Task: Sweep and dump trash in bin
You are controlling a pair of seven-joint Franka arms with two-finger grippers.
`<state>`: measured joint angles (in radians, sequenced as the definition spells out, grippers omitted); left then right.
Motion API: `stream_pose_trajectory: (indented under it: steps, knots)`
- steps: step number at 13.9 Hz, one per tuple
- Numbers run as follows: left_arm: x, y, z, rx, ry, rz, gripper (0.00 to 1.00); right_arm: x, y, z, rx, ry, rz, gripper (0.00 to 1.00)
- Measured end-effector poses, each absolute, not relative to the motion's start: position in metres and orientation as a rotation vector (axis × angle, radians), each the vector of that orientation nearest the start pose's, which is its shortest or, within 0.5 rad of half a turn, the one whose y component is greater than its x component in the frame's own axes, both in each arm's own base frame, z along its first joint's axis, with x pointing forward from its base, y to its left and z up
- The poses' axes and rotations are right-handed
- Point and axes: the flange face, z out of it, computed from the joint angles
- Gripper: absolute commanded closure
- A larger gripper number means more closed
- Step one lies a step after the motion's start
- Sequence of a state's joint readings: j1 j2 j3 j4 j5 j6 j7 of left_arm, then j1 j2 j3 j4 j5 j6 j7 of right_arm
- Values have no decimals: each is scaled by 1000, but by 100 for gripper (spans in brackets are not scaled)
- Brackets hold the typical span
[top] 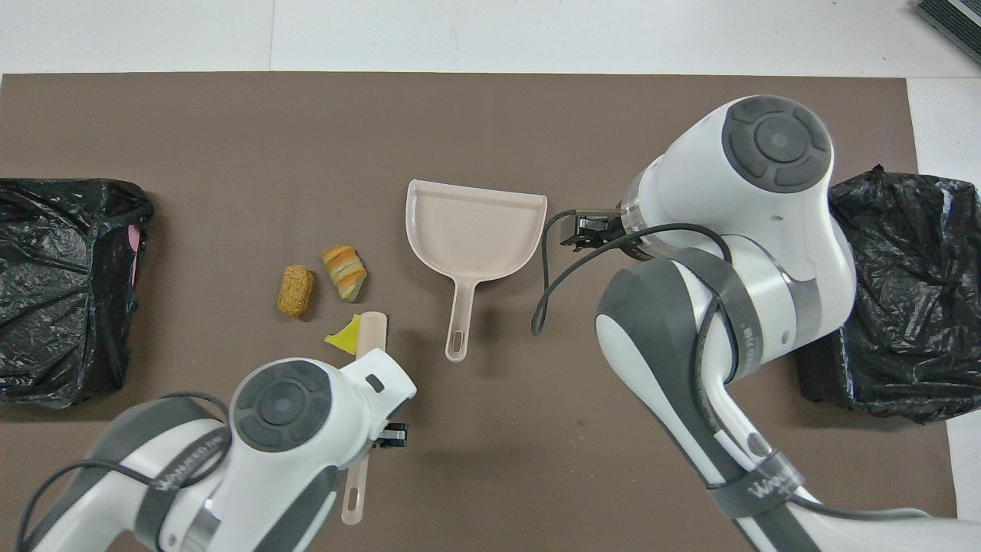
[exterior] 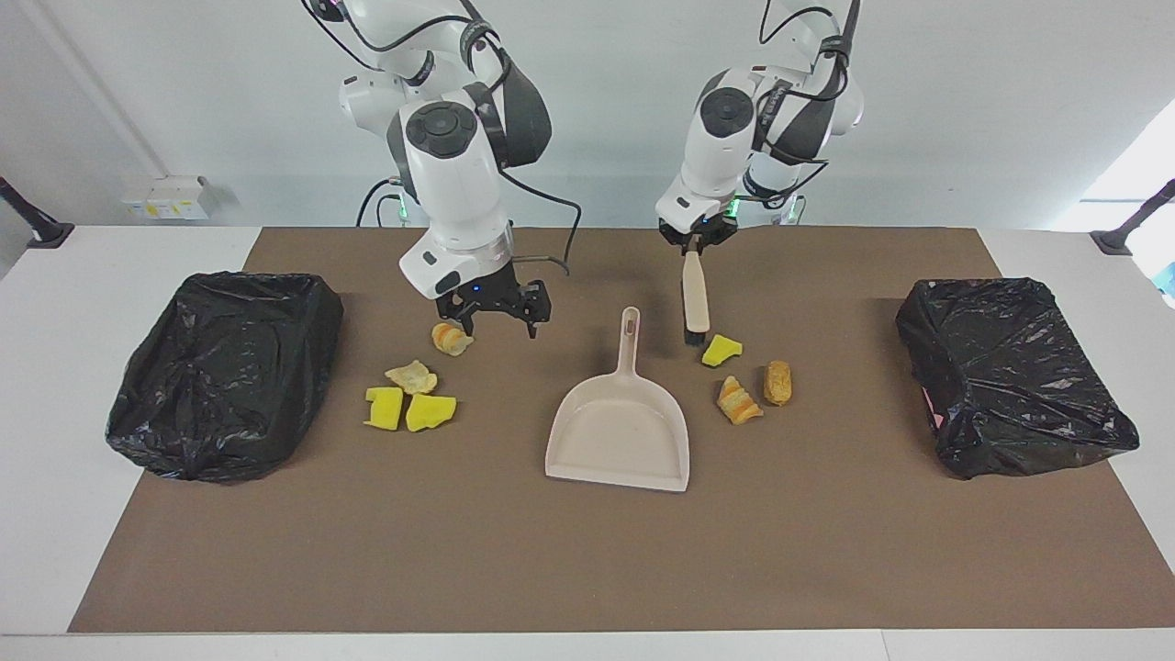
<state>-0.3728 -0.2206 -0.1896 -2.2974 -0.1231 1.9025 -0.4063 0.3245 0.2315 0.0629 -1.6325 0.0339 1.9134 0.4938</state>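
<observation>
Left hand [exterior: 695, 246] grips brush [exterior: 695, 308]; right hand [exterior: 496, 315] open.

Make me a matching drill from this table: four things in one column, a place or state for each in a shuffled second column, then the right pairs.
Things
1. brush
2. dustpan
3. right pincer
4. black bag at the left arm's end of the table

Places or states
A. open, in the air by a bread-like lump
B. lying flat on the brown mat, nothing in it
C. gripped in the shut left pincer, bristles down beside a yellow sponge chunk
D. crumpled at the edge of the mat, untouched

Pairs: 1-C, 2-B, 3-A, 4-D
</observation>
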Motion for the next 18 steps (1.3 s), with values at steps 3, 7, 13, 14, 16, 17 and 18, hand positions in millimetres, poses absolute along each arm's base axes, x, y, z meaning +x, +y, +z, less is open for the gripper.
stream_pose_trajectory:
  steps: [3,7,13,14,16,17,18]
  knots:
    - [426,-188,433,-3152,100,282,100,586,278,470,-3050,236,-68,0]
    - [487,-115,430,-3225,29,312,100,571,343,441,-3016,262,-104,0]
    - [541,-87,398,-3157,172,346,100,543,408,377,-3055,188,-59,15]
    - [542,-86,394,-3150,184,357,100,540,411,371,-3063,180,-47,19]
    - [542,-89,390,-3147,197,367,100,530,414,361,-3080,161,-21,24]
    - [542,-90,389,-3146,201,368,100,524,418,354,-3089,146,-5,27]
    - [542,-90,389,-3145,203,371,100,519,420,350,-3097,133,6,30]
